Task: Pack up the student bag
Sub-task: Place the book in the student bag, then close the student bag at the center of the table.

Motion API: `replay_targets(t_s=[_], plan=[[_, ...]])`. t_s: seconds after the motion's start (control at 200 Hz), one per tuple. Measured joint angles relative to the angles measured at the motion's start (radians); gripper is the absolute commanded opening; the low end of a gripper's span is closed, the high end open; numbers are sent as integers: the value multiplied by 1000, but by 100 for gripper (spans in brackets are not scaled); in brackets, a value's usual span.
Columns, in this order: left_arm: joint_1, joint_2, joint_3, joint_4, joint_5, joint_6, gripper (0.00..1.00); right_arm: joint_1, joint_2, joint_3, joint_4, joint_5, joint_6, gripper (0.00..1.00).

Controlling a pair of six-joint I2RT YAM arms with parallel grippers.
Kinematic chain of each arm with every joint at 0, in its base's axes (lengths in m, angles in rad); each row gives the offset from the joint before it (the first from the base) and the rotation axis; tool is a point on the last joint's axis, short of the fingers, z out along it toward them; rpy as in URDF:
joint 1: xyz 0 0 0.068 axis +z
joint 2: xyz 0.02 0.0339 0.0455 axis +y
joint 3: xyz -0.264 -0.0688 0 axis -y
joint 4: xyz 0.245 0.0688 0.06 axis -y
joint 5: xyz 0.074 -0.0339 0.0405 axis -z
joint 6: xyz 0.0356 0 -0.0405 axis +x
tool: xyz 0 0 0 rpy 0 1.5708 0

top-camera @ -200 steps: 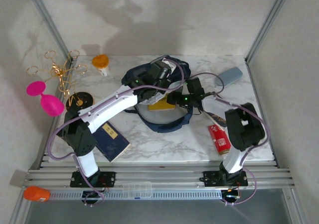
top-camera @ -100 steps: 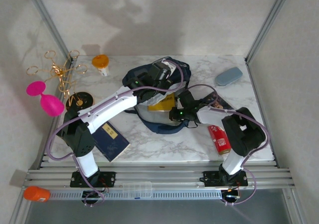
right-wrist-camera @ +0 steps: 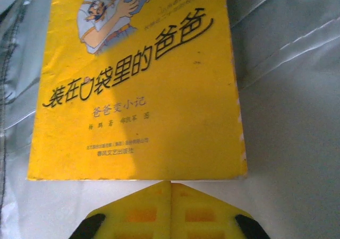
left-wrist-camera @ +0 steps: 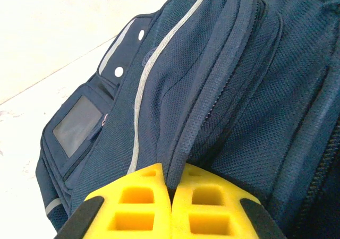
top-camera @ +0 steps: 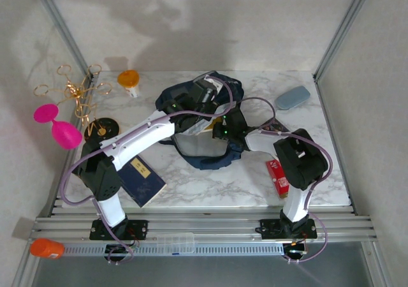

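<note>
Paperback now inside the student bag (top-camera: 210, 161), right arm in after it.
Bag sits mid-counter (top-camera: 210, 186). The left end effector (left-wrist-camera: 171, 196) is clenched on a zipper-edge fold, holding the mouth up. The right end effector (right-wrist-camera: 170, 188) is over the pale lining, pads pressed together on nothing, tips just at the near edge of the yellow Chinese paperback (right-wrist-camera: 143, 90). Versus 1 s ago, the right arm has swung left into the opening and the paperback is mostly covered from above. Likely 1 item packed; navy notebook (top-camera: 143, 180) and red box (top-camera: 278, 177) are still outside.
</note>
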Motion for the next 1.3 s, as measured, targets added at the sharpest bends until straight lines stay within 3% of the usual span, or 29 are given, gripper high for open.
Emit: replay_targets(t_s=[0.095, 0.375, 0.596, 0.786, 0.896, 1.141, 1.302], plan=[[0, 0, -10, 11, 0, -8, 0, 0, -105, -115, 30, -34, -22, 21], [0, -49, -149, 60, 39, -107, 0, -67, -617, -356, -87, -64, -34, 32], [-1, -131, -323, 103, 112, -238, 45, -105, -851, -349, -298, -67, -47, 39], [-2, -345, -549, 180, 185, -406, 65, -103, -819, -275, -435, -93, -88, 42], [-2, -512, -669, 203, 194, -524, 71, -68, -755, -232, -470, -108, -94, 45], [-2, -726, -824, 128, 122, -793, 79, 130, -602, -185, -487, -116, -52, 53], [-2, -846, -934, -11, 36, -970, 95, 283, -457, -138, -445, -115, -8, 54]])
